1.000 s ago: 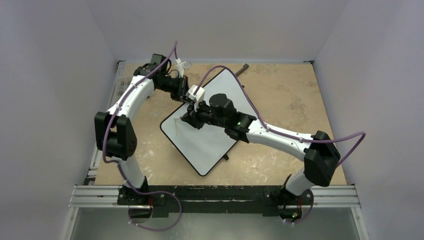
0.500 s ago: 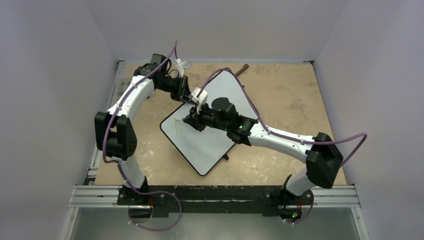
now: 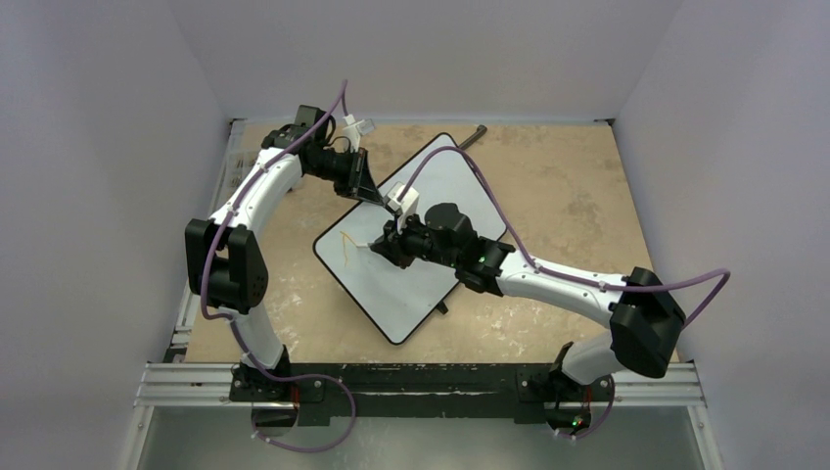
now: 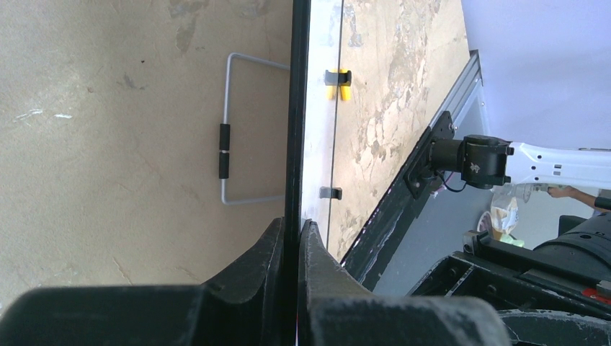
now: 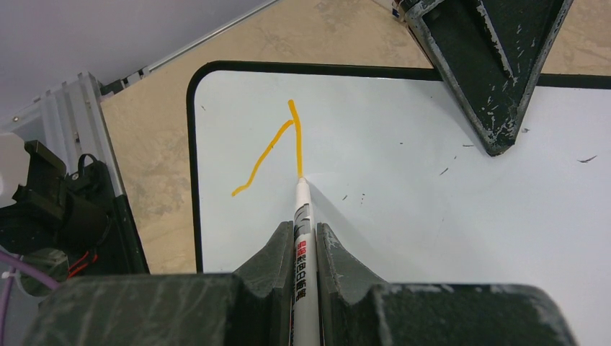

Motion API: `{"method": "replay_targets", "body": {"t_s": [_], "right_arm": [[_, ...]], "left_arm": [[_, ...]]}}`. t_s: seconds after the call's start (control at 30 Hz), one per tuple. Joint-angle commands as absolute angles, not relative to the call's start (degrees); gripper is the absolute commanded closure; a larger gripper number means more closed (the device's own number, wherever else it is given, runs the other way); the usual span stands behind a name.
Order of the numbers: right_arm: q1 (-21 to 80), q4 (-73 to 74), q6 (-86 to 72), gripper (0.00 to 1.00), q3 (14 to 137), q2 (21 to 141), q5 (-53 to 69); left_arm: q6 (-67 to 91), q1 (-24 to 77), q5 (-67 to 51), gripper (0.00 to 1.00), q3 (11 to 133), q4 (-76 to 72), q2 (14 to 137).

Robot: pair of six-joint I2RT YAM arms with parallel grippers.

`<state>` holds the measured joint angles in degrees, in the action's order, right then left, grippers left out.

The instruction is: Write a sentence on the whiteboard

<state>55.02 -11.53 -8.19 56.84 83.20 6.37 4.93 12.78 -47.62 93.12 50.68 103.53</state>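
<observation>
The whiteboard (image 3: 396, 294) lies tilted on the tan table, one corner towards the arm bases. My left gripper (image 3: 369, 190) is shut on the board's black rim (image 4: 295, 108) at its far left edge, one finger on each face. My right gripper (image 5: 305, 232) is shut on a white pen (image 5: 302, 205), whose tip touches the board (image 5: 432, 202). From that tip an orange line runs up to a bend, and a second wavy orange stroke (image 5: 261, 162) falls away to the left. These two strokes (image 3: 345, 245), near the board's left corner, are all of the sentence that shows.
A grey wire stand (image 4: 225, 130) with black sleeves lies under the board. A yellow and black clip (image 4: 337, 76) sits on the board's edge. A dark rod (image 3: 473, 134) lies by the board's far corner. Pale walls close in the table, and a metal rail (image 3: 421, 384) runs along its near edge.
My right gripper has drawn back to the right with the pen, uncovering the orange strokes and lengthening the line. The left gripper has kept its hold on the rim.
</observation>
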Motion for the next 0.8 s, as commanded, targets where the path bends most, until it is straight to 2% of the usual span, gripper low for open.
{"method": "replay_targets", "body": {"t_s": [0.0, 0.33, 0.77], "right_arm": [[54.93, -10.38, -8.56, 1.00, 55.86, 82.71, 3.90], [54.93, -10.42, -8.54, 1.00, 57.45, 83.50, 3.53], [54.84, -8.53, -7.05, 1.00, 66.26, 87.93, 0.12]], "left_arm": [[4.39, 13.45, -39.11, 1.00, 94.00, 50.61, 102.23], [4.40, 13.45, -39.15, 1.00, 93.96, 50.53, 102.21], [4.48, 13.45, -39.63, 1.00, 93.94, 50.53, 102.30]]}}
